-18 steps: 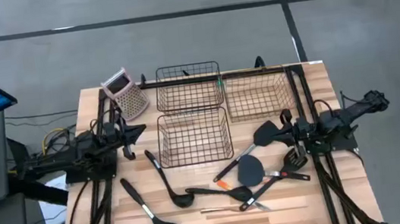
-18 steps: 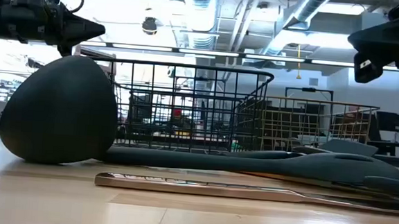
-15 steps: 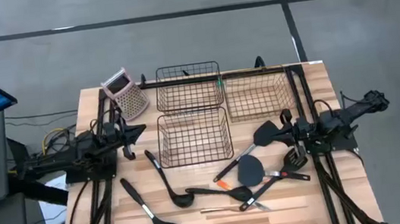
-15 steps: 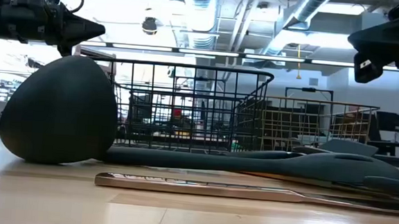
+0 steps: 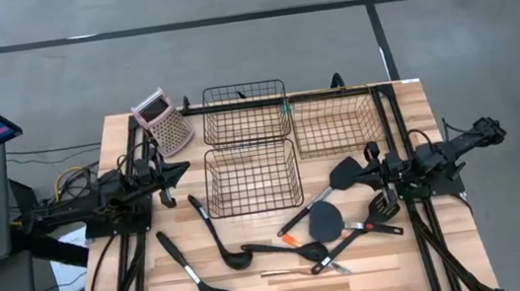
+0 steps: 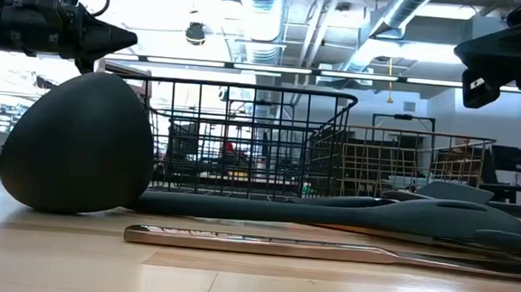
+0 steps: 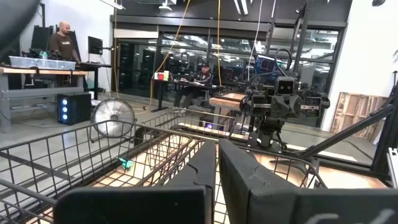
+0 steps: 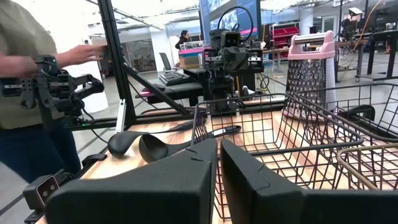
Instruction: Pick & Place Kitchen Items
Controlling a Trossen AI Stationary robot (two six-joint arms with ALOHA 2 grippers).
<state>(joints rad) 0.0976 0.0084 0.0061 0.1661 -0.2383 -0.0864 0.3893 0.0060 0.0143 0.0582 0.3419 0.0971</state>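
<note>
The kitchen items lie loose on the near half of the wooden table. Two black ladles [image 5: 219, 235] [image 5: 192, 278] lie at the near left. A black spatula [image 5: 348, 171], a round turner [image 5: 324, 219], a slotted turner [image 5: 384, 205], another ladle [image 5: 288, 251] and thin copper pieces [image 5: 305, 271] lie at the near right. My left gripper [image 5: 184, 170] hovers shut at the left, pointing at the near black basket [image 5: 252, 178]. My right gripper [image 5: 371, 159] hovers shut at the right, above the spatula. Neither touches anything.
A second black wire basket [image 5: 244, 113] and a copper wire basket [image 5: 335, 123] stand at the far middle. The pink-topped grater [image 5: 163, 121] stands at the far left. A person [image 8: 18, 93] stands beyond the table's left side. Bare wood shows along the near edge.
Both arms have kept still and nothing on the table has moved. A person's hand, off the table at the near left, has drawn out of the high view.
</note>
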